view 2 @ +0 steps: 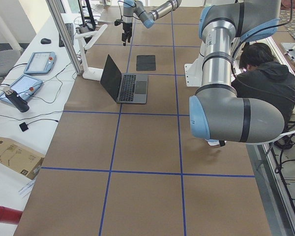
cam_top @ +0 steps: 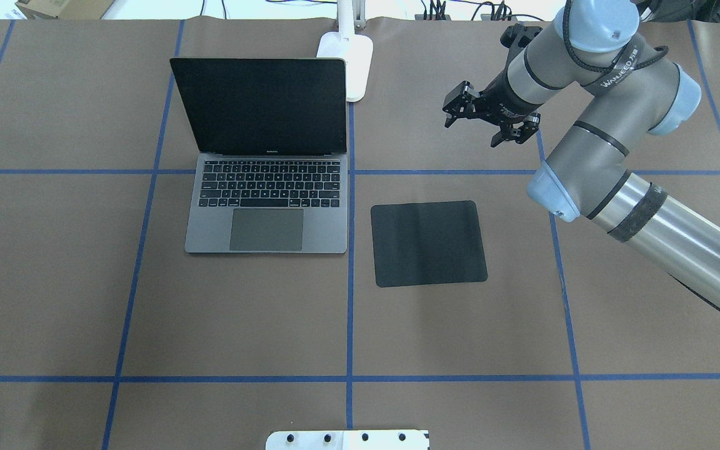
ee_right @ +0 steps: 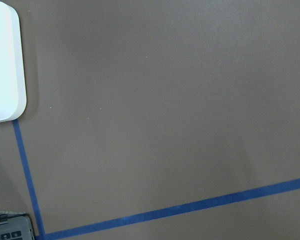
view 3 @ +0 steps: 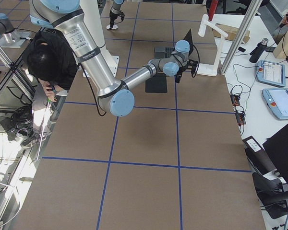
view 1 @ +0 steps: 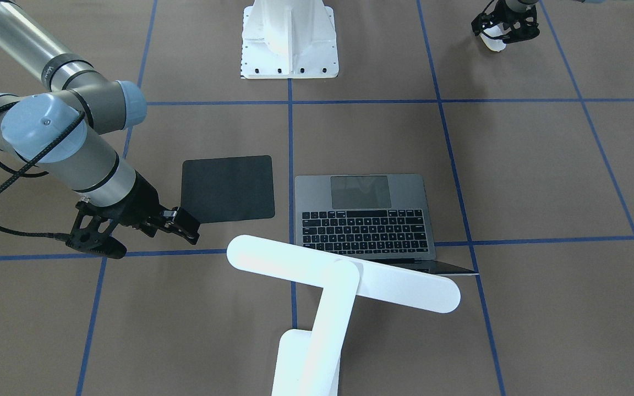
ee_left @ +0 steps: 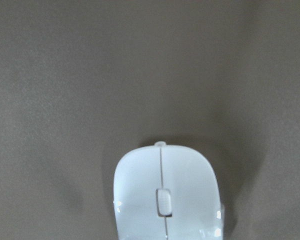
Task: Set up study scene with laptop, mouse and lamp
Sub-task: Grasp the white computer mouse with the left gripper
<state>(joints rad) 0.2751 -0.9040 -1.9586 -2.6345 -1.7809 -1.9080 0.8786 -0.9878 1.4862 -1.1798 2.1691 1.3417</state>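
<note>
Now, mouse [ee_left: 165,195] is near robot's own edge of table, on its left, well apart from laptop [cam_top: 266,187]. Left gripper [view 1: 497,37] is just starting to close round it — pads not touching yet. Right gripper [cam_top: 485,122] is wide open, holds nothing, hangs near lamp [view 1: 344,275] base. Best way: soft squeeze, lift straight up, go slow round laptop, set mouse flat on black mat [cam_top: 429,244] — right arm best out of way.

Laptop [view 2: 128,86] open on the table [view 2: 147,147], lamp [view 2: 86,49] just left of it at the edge — mat [view 2: 145,62] beyond. Right gripper [view 2: 124,36] hangs far back, pointing down; left arm [view 2: 226,73] near, right side.
</note>
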